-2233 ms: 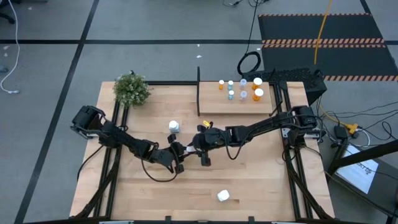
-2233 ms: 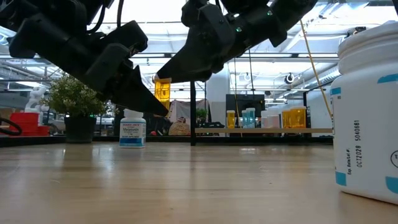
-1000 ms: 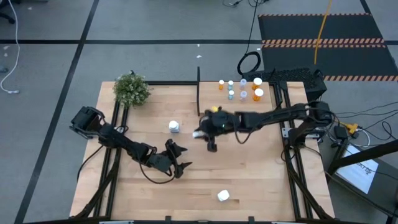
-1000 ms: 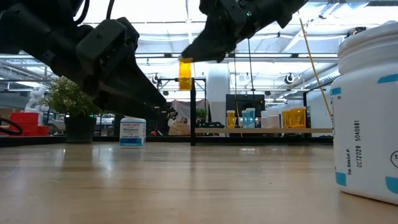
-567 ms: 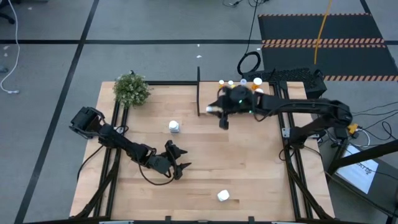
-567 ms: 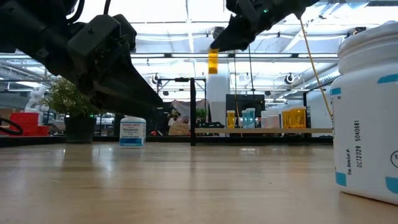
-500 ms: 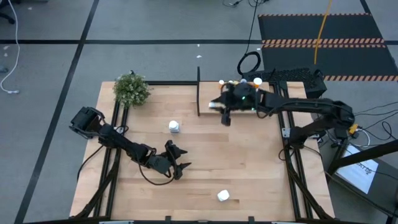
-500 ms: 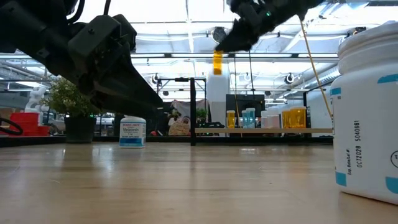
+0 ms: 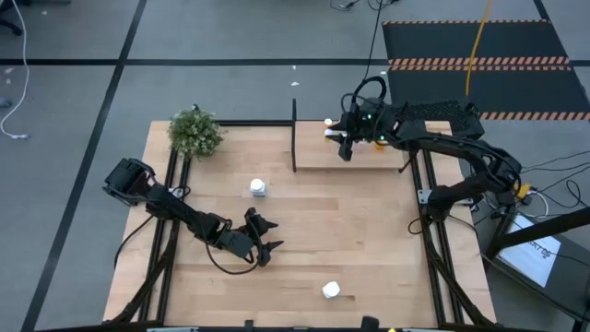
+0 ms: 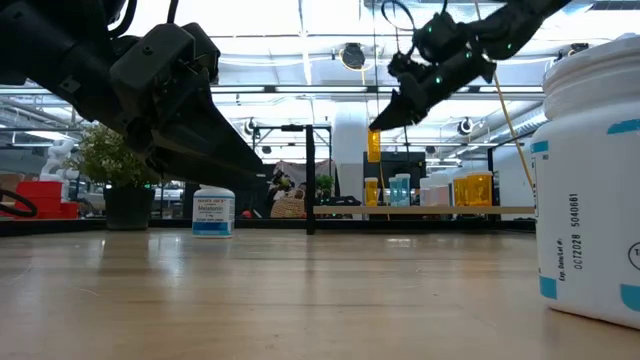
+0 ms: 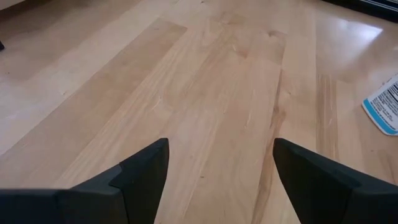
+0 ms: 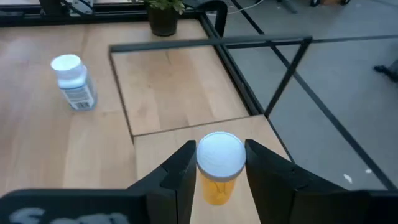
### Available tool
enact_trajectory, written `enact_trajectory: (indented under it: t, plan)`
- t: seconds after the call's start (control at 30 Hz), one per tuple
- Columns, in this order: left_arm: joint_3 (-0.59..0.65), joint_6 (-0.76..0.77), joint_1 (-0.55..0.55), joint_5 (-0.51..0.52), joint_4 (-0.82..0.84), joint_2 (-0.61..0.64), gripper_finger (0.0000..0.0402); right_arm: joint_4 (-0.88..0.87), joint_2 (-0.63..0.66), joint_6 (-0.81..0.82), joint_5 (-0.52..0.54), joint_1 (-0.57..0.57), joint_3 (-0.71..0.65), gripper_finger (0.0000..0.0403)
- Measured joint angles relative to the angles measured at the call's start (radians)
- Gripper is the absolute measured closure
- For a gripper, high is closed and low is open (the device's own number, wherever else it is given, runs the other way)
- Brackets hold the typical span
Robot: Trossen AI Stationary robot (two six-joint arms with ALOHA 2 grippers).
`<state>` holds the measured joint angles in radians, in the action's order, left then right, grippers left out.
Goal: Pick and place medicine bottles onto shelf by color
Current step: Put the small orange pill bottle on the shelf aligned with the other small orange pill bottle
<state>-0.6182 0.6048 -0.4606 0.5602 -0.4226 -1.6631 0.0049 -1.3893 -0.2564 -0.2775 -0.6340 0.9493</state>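
Right end effector (image 12: pixel 219 163) gripping orange medicine bottle (image 12: pixel 217 167) by its white cap, fingers (image 12: pixel 178 169) pinching from both sides, bottle hanging upright below. Hovering over the shelf (image 9: pixel 318 157) near its back edge, bottle (image 10: pixel 373 145) clearly above the board, not touching. Other small bottles (image 10: pixel 400 189), orange and pale-blue, standing in a row on the shelf, mostly hidden under the arm from above.

Left end effector (image 9: pixel 263 239) waiting low over mid-table (image 9: pixel 369 240), jaws spread wide, holding nothing. White bottle (image 9: pixel 258 187) standing upright near it, toward the table's back. Another white bottle (image 9: pixel 331 290) sitting near the front edge, well apart from both end effectors. Plant (image 9: pixel 195 132) sitting at the back-left corner.
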Motion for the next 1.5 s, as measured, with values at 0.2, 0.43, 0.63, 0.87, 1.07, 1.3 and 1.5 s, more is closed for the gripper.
enact_trajectory:
  t: [0.2, 0.43, 0.63, 0.87, 1.07, 1.3, 1.5]
  plan:
    - [0.000, 0.001, 0.000, 0.004, -0.001, 0.000, 0.0117, 0.069, -0.057, -0.018, -0.096, -0.067, 0.000, 0.0282]
    - [0.000, 0.000, 0.000, 0.008, 0.000, 0.000, 0.0117, 0.089, -0.119, -0.019, -0.094, -0.075, -0.001, 0.0282]
    - [0.000, -0.005, 0.000, 0.008, 0.001, 0.000, 0.0117, 0.087, -0.128, -0.012, -0.093, -0.074, -0.001, 0.0282]
    - [0.000, -0.005, 0.000, 0.008, 0.002, 0.000, 0.0117, 0.099, -0.128, 0.012, -0.090, -0.073, -0.031, 0.0282]
    - [0.000, -0.007, 0.000, 0.009, 0.002, 0.000, 0.0117, 0.152, -0.128, 0.009, -0.060, -0.073, -0.093, 0.0282]
    - [0.000, -0.007, 0.000, 0.016, 0.002, 0.000, 0.0117, 0.231, -0.128, 0.020, -0.060, -0.075, -0.135, 0.0282]
    - [0.000, -0.003, 0.000, 0.017, 0.002, 0.000, 0.0117, 0.235, -0.128, 0.021, -0.058, -0.076, -0.150, 0.0282]
